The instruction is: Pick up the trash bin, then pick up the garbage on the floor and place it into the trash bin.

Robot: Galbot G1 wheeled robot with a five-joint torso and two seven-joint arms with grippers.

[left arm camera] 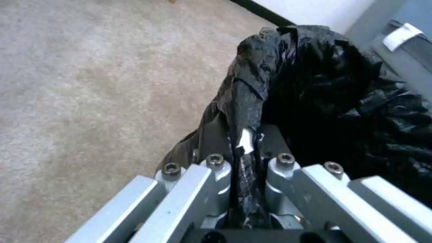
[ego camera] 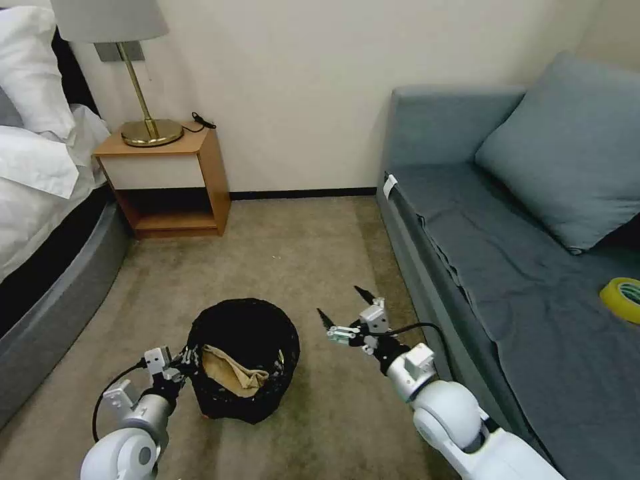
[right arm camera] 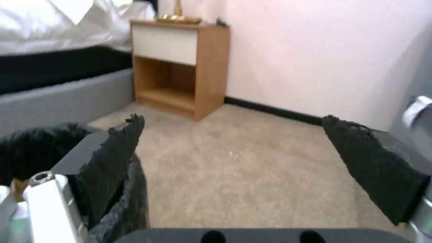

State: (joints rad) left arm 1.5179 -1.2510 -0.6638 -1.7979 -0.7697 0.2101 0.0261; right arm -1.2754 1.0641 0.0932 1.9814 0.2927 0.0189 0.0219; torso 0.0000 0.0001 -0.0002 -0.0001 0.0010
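The trash bin [ego camera: 248, 325], black mesh with a black bag liner, is low in the middle of the head view over the carpet. Crumpled tan paper [ego camera: 233, 373], a piece of the garbage, lies inside it. My left gripper [ego camera: 183, 363] is shut on the bin's near-left rim. In the left wrist view the left gripper [left arm camera: 245, 141] pinches a fold of the black bag [left arm camera: 324, 84]. My right gripper [ego camera: 343, 304] hangs open just right of the bin, holding nothing. In the right wrist view the right gripper [right arm camera: 232, 125] spreads wide over bare carpet, with the bin [right arm camera: 36, 148] beside one finger.
A wooden nightstand [ego camera: 170, 180] with a brass lamp [ego camera: 137, 73] stands at the back left beside the bed [ego camera: 40, 200]. A grey sofa [ego camera: 520, 267] runs along the right, with a yellow tape roll [ego camera: 623, 299] on it. Open carpet [ego camera: 300, 253] lies between them.
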